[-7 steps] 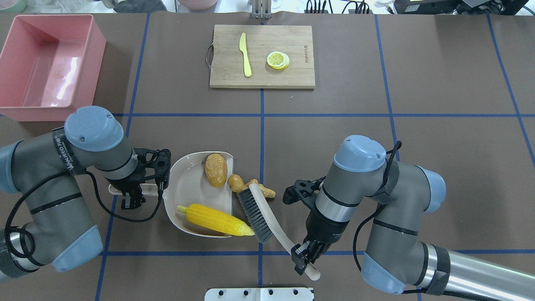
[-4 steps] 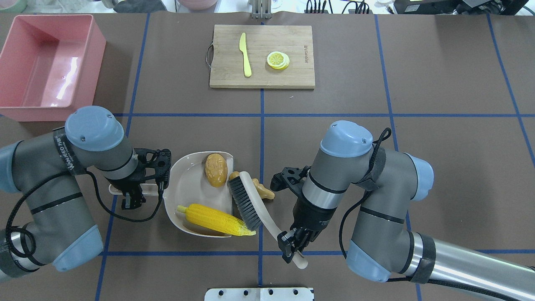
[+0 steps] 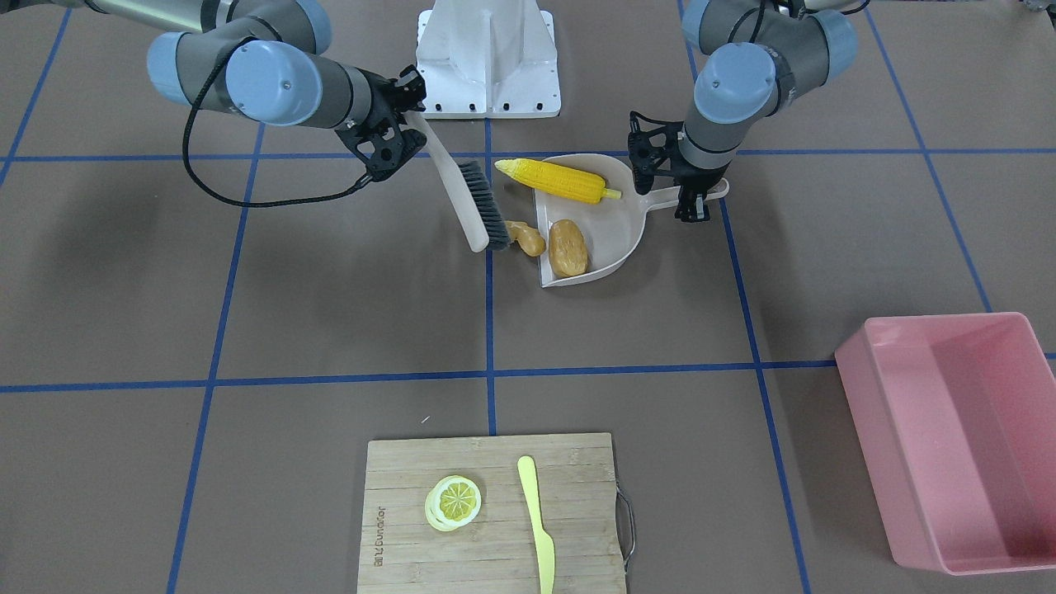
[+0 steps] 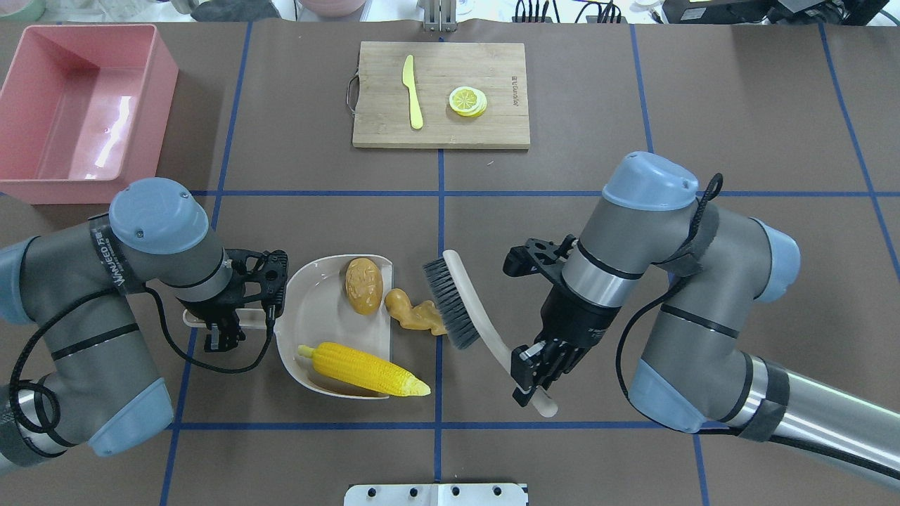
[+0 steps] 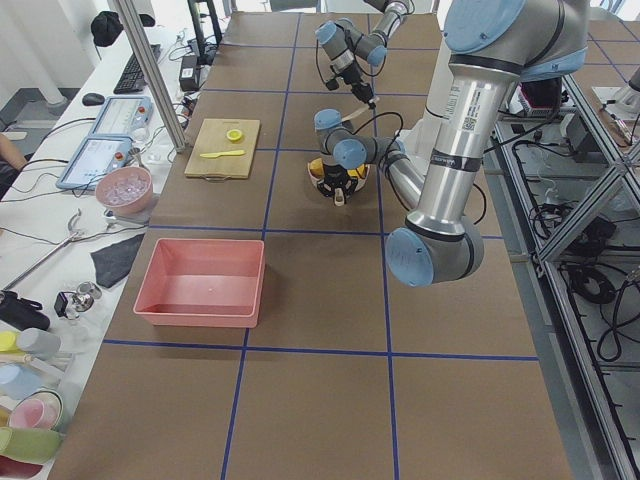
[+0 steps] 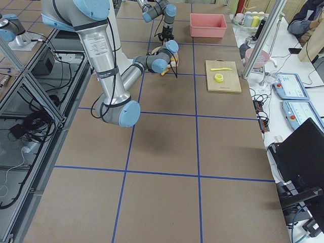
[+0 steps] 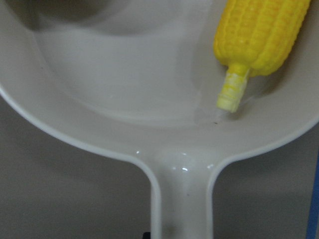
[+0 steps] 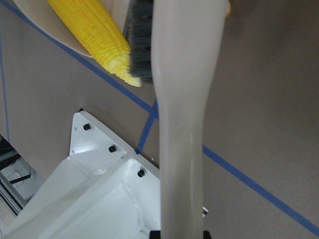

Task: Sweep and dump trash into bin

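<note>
The beige dustpan (image 4: 309,309) lies near the table's front left with its open mouth to the right. The potato (image 4: 364,285) and the corn cob (image 4: 365,369) lie in it; the corn's tip sticks out past the lip. The ginger root (image 4: 415,313) lies on the table at the pan's mouth. My left gripper (image 4: 223,330) is shut on the dustpan handle (image 7: 182,199). My right gripper (image 4: 534,383) is shut on the brush handle (image 8: 182,99); the brush head (image 4: 450,303) stands just right of the ginger. The pink bin (image 4: 77,112) stands at the far left, with nothing in it.
A wooden cutting board (image 4: 492,70) at the back centre holds a pale yellow knife (image 4: 413,91) and a lemon slice (image 4: 467,100). A white mounting plate (image 4: 436,494) sits at the front edge. In the front-facing view the bin (image 3: 957,437) is at the lower right.
My right arm swung the brush left against the ginger, then drew it back right and away from the pan. The ginger sits slightly closer to the pan's mouth. The left arm has not moved.
</note>
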`<state>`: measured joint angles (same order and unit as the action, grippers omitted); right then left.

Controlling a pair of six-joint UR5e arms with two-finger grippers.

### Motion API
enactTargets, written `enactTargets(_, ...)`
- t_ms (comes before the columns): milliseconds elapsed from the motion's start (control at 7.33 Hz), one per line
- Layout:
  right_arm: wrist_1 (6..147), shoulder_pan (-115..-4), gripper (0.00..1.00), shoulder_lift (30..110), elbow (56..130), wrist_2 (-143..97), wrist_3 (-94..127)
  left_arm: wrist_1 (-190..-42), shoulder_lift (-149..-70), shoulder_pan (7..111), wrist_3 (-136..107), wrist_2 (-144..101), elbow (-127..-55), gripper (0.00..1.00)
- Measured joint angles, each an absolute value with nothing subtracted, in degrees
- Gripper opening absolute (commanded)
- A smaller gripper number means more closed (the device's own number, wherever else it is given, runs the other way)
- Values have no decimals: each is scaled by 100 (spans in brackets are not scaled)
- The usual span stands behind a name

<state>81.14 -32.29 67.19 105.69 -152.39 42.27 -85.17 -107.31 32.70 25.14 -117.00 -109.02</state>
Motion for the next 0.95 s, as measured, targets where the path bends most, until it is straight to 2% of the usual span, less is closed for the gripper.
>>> enactTargets(409, 8060, -3182, 0, 7235, 10742, -15315, 4235, -8515, -10754, 3269, 2506, -11698, -10889, 0)
enactTargets(955, 8062, -2701, 0, 7334, 10754, -15288, 4270, -8492, -10815, 3270, 2505, -11692, -10856, 0)
